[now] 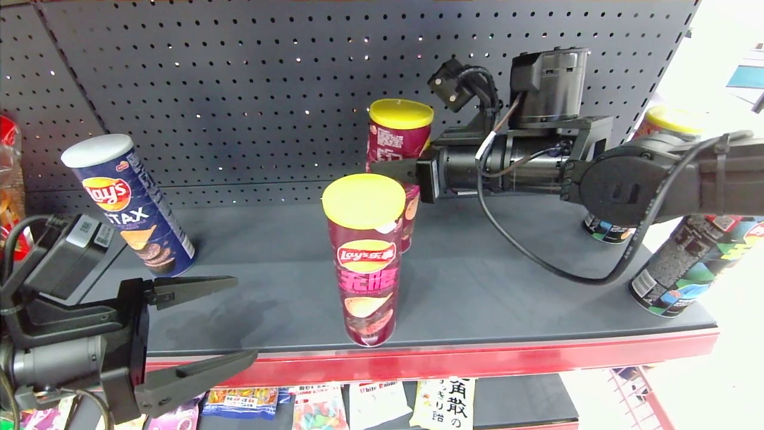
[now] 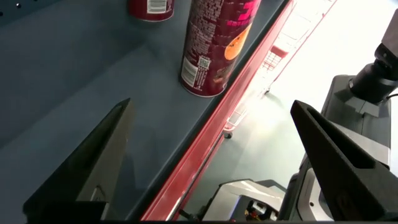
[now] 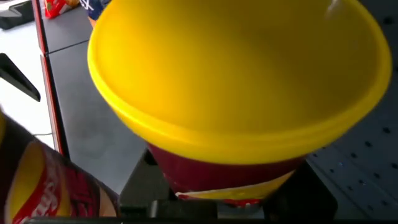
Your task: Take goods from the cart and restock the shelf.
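The right hand [image 1: 394, 170] is pressed on the rear red can [image 1: 399, 128] and pinches it a little below its yellow lid. The can is held upright near the pegboard [image 1: 239, 89] at the back of the shelf [image 1: 477, 286]. Just in front of it the front red can [image 1: 365, 263], also with a yellow lid, stands upright close to the red front edge of the shelf. The left hand [image 1: 246, 318] hovers at the front left of the shelf, its fingers spread wide with nothing between them. Behind it, at the left, is a blue can [image 1: 131, 209] with a white lid. At the right end, partly behind the right arm, are a yellow-lidded dark can [image 1: 671, 122] and a second dark can [image 1: 671, 280].
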Controlling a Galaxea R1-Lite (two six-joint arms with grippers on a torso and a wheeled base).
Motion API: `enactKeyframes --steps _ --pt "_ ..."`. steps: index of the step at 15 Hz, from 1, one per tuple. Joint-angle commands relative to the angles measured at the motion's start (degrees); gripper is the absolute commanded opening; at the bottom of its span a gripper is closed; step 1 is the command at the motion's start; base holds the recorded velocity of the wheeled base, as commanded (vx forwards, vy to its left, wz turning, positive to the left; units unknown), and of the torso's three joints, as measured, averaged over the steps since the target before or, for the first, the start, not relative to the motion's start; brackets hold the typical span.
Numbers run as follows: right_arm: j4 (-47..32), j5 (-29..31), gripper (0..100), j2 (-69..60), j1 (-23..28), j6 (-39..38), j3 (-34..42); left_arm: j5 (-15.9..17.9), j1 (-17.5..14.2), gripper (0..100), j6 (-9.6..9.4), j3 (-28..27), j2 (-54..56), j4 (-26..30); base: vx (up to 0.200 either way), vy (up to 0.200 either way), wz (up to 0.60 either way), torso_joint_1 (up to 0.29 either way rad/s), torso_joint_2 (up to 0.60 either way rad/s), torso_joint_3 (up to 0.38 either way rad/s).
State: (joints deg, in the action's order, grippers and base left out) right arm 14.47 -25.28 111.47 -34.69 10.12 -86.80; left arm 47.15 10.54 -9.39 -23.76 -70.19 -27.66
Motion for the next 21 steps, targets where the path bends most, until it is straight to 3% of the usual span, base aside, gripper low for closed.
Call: enactKeyframes --steps 1,9,10,15,21 --pt "0.0 0.0 0 0.9 -0.5 0.1 0.3 0.0 0.0 100 -0.02 0.1 0.1 0.0 0.000 0.000 0.00 0.000 0.00 0.000" --pt "0.0 -0.1 0 1.7 -0.3 0.0 0.4 0.0 0.0 100 -0.02 0.0 -0.1 0.0 0.000 0.000 0.00 0.000 0.00 0.000" --pt "0.0 -0.1 100 1.6 -0.3 0.0 0.4 0.0 0.0 100 -0.02 0.0 -0.1 0.0 0.000 0.000 0.00 0.000 0.00 0.000" --pt "0.0 0.2 100 0.0 -0.3 -0.8 2.5 0.0 0.0 100 -0.02 0.1 -0.3 0.0 0.000 0.000 0.00 0.000 0.00 0.000" --pt "0.0 0.4 100 -9.5 1.8 -0.9 14.8 0.0 0.0 100 -0.11 -0.3 -1.3 -0.1 0.000 0.000 0.00 0.000 0.00 0.000"
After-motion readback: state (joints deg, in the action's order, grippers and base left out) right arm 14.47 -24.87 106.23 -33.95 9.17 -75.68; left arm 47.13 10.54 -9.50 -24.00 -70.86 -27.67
